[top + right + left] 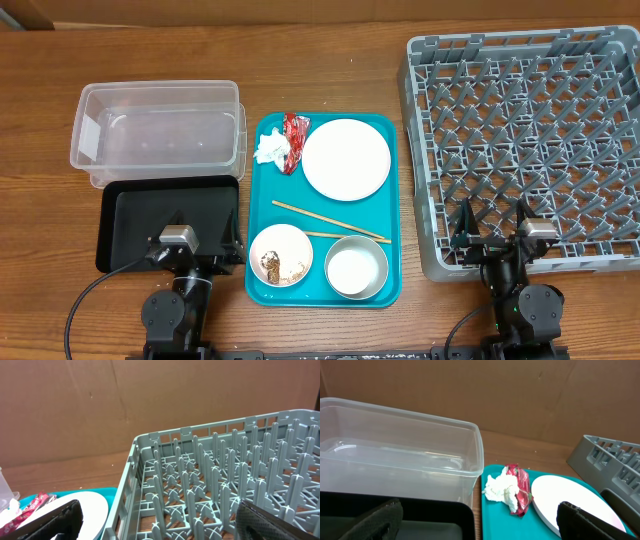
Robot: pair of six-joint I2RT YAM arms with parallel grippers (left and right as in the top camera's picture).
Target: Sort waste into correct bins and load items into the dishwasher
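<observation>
A crumpled white tissue (270, 148) and a red wrapper (297, 135) lie at the far end of the teal tray (262, 190), beside the white plate (346, 159). Two chopsticks (330, 220) lie across the tray. A white bowl (281, 254) holds food scraps (272, 265). A second white bowl (356, 266) sits to its right; I cannot make out a separate cup. My left gripper (205, 225) is open and empty over the black tray (130, 225). My right gripper (493, 225) is open and empty over the near left edge of the grey dish rack (520, 120).
The clear tub (160, 90) stands behind the black tray, left of the teal tray. In the left wrist view the tub (400, 455), tissue (499, 489), wrapper (522, 487) and plate (570, 497) lie ahead. The right wrist view shows rack pegs (210, 475).
</observation>
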